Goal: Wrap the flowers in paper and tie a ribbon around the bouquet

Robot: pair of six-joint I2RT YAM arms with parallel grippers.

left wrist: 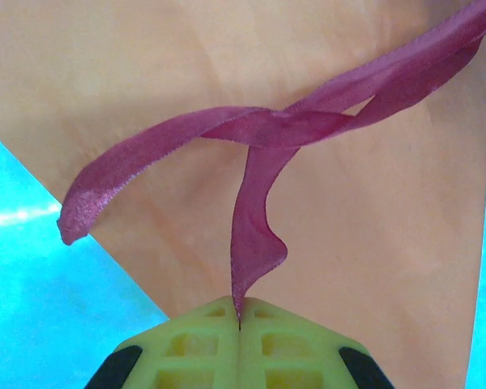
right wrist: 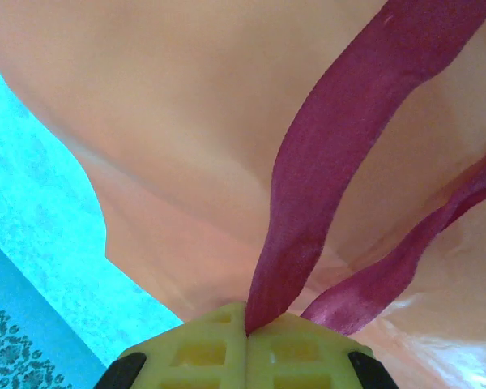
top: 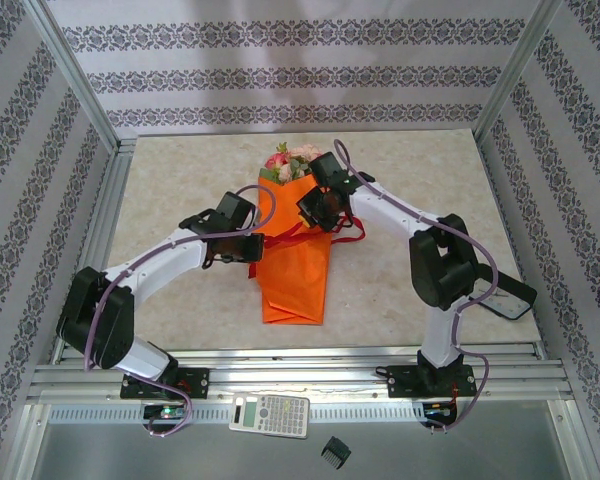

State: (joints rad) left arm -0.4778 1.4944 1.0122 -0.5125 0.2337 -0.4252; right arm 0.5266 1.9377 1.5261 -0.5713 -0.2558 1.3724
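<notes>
Sits pinched at the tips of left gripper (left wrist: 240,322) and right gripper (right wrist: 247,328), one strand each: ribbon (left wrist: 259,130), dark red, shiny, twisted, crossing orange bouquet (top: 292,270) on table (top: 180,180).

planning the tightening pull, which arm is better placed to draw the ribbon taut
Probably left: the left gripper is shut on a ribbon end leading straight to the crossing, beside the bouquet.
</notes>
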